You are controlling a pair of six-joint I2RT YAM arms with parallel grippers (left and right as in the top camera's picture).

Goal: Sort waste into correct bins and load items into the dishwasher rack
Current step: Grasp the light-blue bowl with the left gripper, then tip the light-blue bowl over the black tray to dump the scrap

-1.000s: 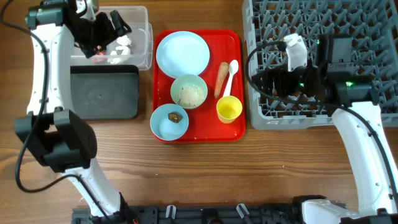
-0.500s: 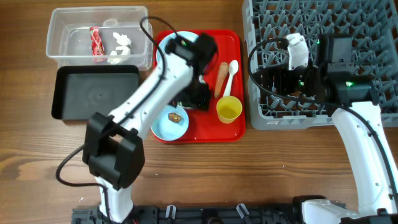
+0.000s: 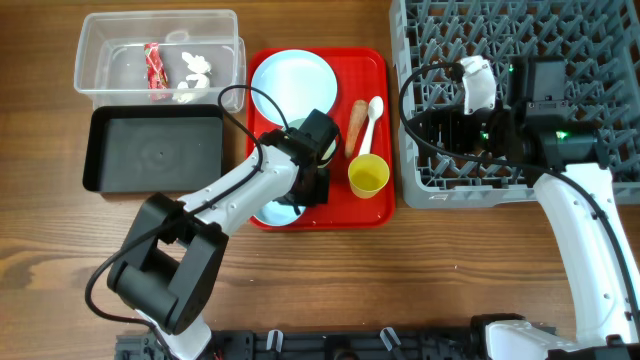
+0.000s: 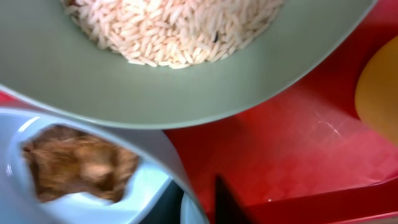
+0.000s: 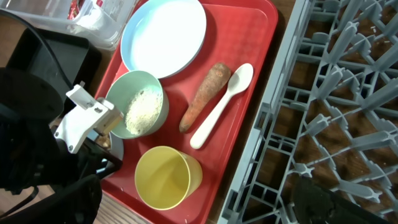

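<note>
Currently | left hand (image 3: 308, 188) apparently at scrap bowl (image 4: 148, 183), grip nearly closed | right hand (image 3: 430, 132) over the rack, open

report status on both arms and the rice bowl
Left gripper low by the rice bowl, jaws nearly closed. Right gripper over the dishwasher rack, jaws open. Bowl not emptied, sitting on the red tray. Yellow cup close beside it.

We see a wooden table (image 3: 400, 280). On it stand the tub (image 3: 160, 15), the black tray (image 3: 150, 150) just beside it, the red tray (image 3: 375, 70) and the rack (image 3: 470, 193).
</note>
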